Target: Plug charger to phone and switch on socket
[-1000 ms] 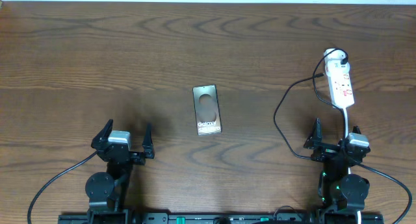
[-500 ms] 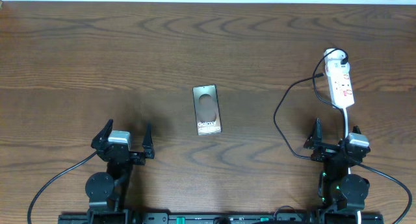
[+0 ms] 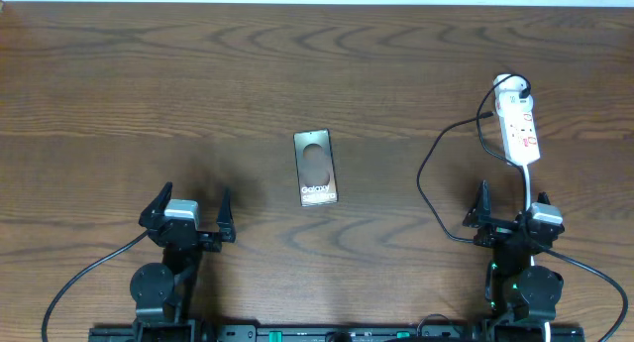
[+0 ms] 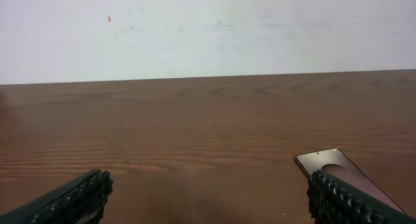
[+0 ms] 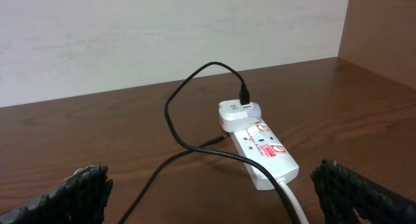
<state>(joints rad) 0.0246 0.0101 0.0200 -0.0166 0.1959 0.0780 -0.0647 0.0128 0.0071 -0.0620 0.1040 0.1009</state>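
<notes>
Overhead view of a brown wooden surface [image 3: 149,84]. The phone [image 3: 316,169] is lying flat at the centre of the frame, lettering up and well apart from everything else, probably so that either arm is able to reach its port. The white power-strip socket [image 3: 519,126] is lying at the upper right, with a white adapter [image 3: 508,83] sitting in its far end. The thin black charger cable [image 3: 424,173] is leaving that adapter and looping loosely leftward, then down toward the lower right. I am judging that the slack is there so the tip can travel to the phone. I cannot tell where the connector tip is resting.

My left tool [image 3: 194,199] is hovering at the lower left, spread wide, holding and touching nothing. In the left wrist view, the phone's corner is showing just past its right finger [image 4: 344,201]. My right tool [image 3: 513,201] is hovering at the lower right, just below the socket, likewise wide apart and empty, with the cable lying ahead of it.
</notes>
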